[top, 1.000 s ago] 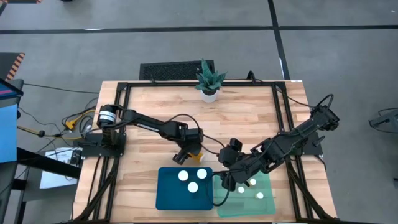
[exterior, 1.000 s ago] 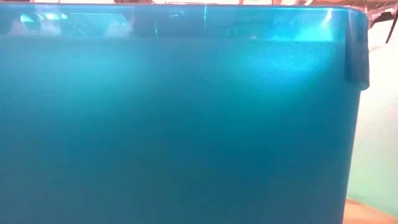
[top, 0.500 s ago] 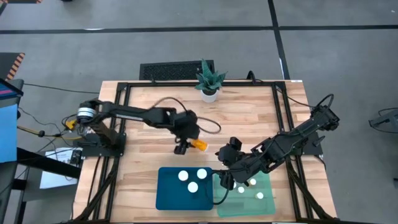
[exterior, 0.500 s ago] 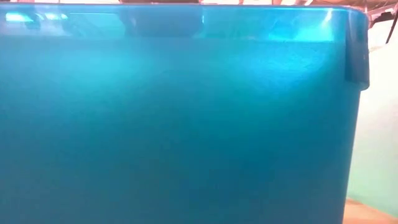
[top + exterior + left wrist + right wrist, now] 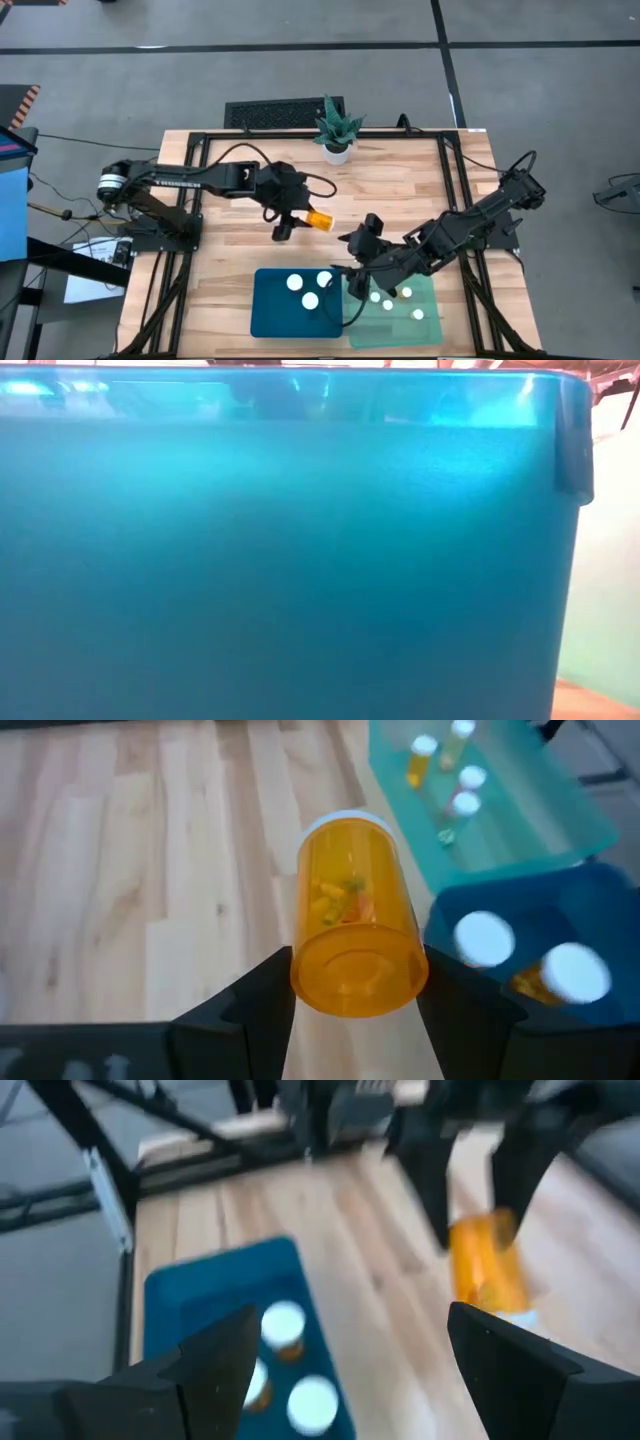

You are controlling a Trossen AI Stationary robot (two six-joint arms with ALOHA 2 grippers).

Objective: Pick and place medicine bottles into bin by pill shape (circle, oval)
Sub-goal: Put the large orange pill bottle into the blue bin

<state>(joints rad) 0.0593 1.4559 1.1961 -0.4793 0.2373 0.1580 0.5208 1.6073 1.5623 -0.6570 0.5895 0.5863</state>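
My left gripper point(image 5: 291, 217) is shut on an amber bottle point(image 5: 318, 219) with a white cap point(image 5: 346, 818), over the middle of the table, beyond the dark blue tray point(image 5: 262, 312). Three white-capped bottles point(image 5: 311, 300) stand in that tray. Several more point(image 5: 390, 303) stand in the mint green tray point(image 5: 428, 330). My right gripper point(image 5: 353, 266) is open and empty above the gap between the two trays' far ends. In the low view the blue tray's wall point(image 5: 280, 560) fills the picture and hides both grippers. My left gripper pinches the bottle's round wall near its bottom end point(image 5: 357, 982) between its two fingers point(image 5: 262, 992). The bottle points forward along the fingers, its cap at the end away from the wrist. It is held clear of the table, slanting down toward the trays.
A white pot with a green spiky plant point(image 5: 336, 130) stands at the table's far edge. A black grille point(image 5: 283, 112) lies on the floor beyond it. Bare wood point(image 5: 230, 250) lies to the left of the trays.
My left gripper has carried the amber bottle from just beyond the blue tray's far edge upward, keeping its hold. My right gripper has shifted slightly toward the far edge.
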